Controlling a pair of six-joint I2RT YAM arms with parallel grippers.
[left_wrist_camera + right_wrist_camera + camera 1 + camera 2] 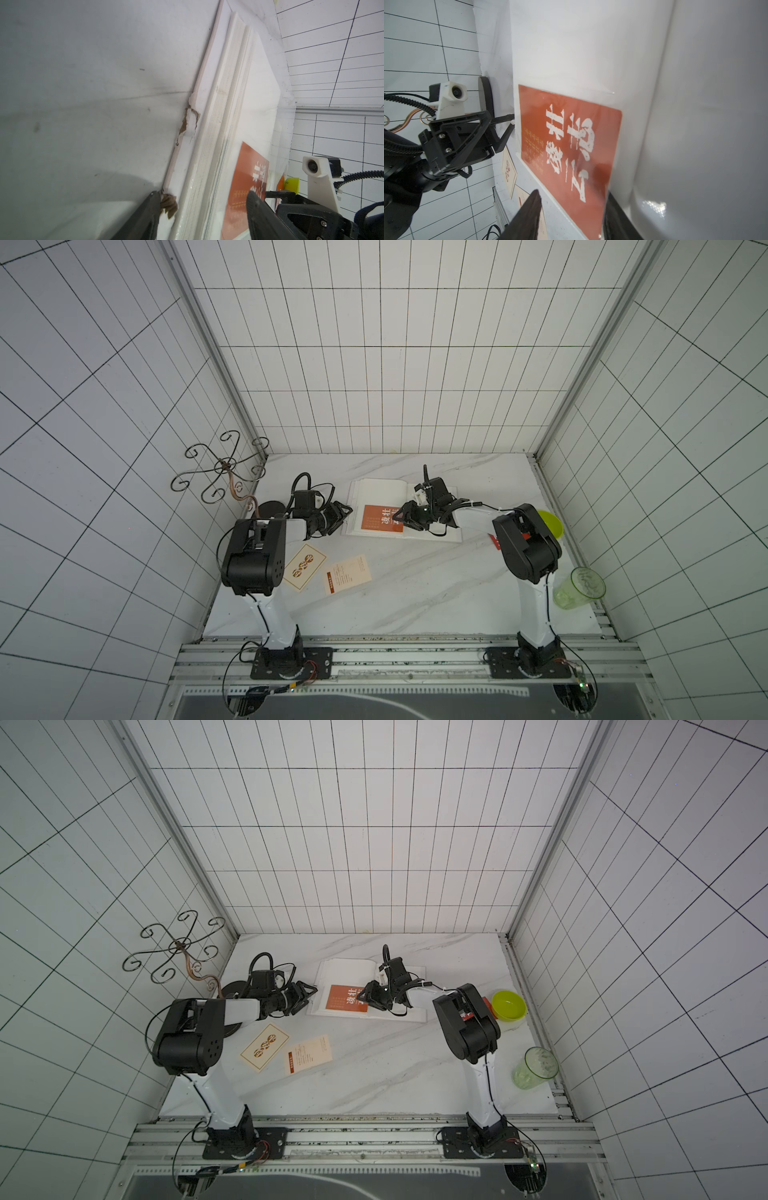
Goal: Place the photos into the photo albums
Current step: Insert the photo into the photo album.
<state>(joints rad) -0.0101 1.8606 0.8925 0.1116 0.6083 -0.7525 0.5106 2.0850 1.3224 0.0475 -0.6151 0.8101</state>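
The right gripper (573,193) hangs with jaws partly apart and seemingly nothing held. The flat orange card with white Chinese characters (571,143) lies between and ahead of its fingertips, on a page of the open white album (376,489). Squeezing here could buckle the card or skid it toward the spine. Opposite, the left gripper (347,512) straddles the album's outer edge with jaws wide, and whether it grips is unclear. Bare page lies beyond.

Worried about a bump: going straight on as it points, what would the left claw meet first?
Probably the side edge of the photo album, right ahead of the left claw; depth unclear.
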